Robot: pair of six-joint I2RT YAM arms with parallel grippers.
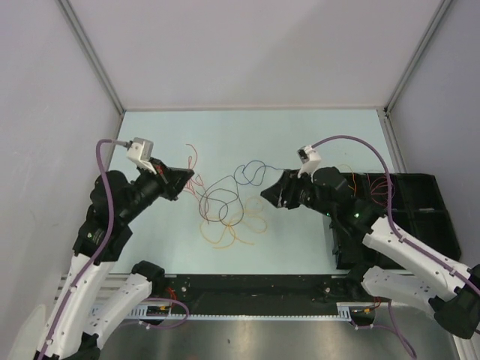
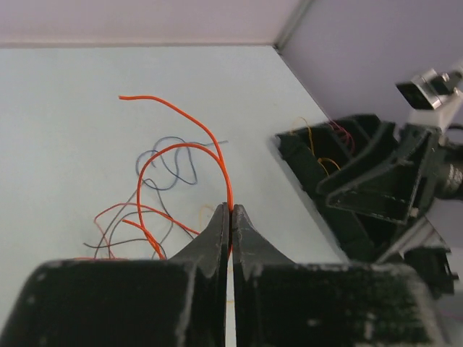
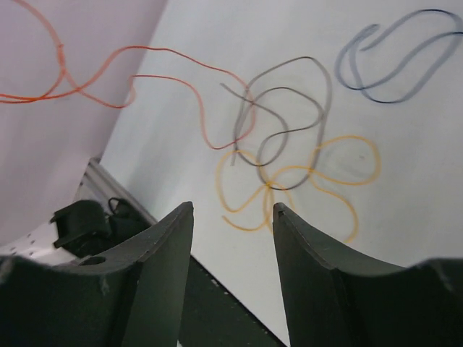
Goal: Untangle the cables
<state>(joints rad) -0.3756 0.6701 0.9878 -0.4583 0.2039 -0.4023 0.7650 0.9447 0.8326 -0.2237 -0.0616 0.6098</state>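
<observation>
The cables lie in a loose tangle at the table's middle: a red one [image 1: 195, 159], a dark blue one [image 1: 247, 174], a black one [image 1: 217, 204] and an orange-yellow one [image 1: 229, 234]. My left gripper [image 2: 231, 208] is shut on the red cable [image 2: 228, 184], which arcs up from the closed tips and loops back toward the pile. In the top view the left gripper [image 1: 184, 180] sits at the tangle's left edge. My right gripper [image 3: 233, 210] hangs open with nothing between its fingers, above the orange-yellow loops [image 3: 347, 141]. From above, the right gripper [image 1: 266, 195] is just right of the tangle.
A black bin [image 1: 420, 206] stands at the table's right side behind the right arm, with a few thin wires inside [image 1: 384, 187]. Grey walls close off the table on the left, back and right. The metal rail with the arm bases [image 1: 247, 304] runs along the near edge.
</observation>
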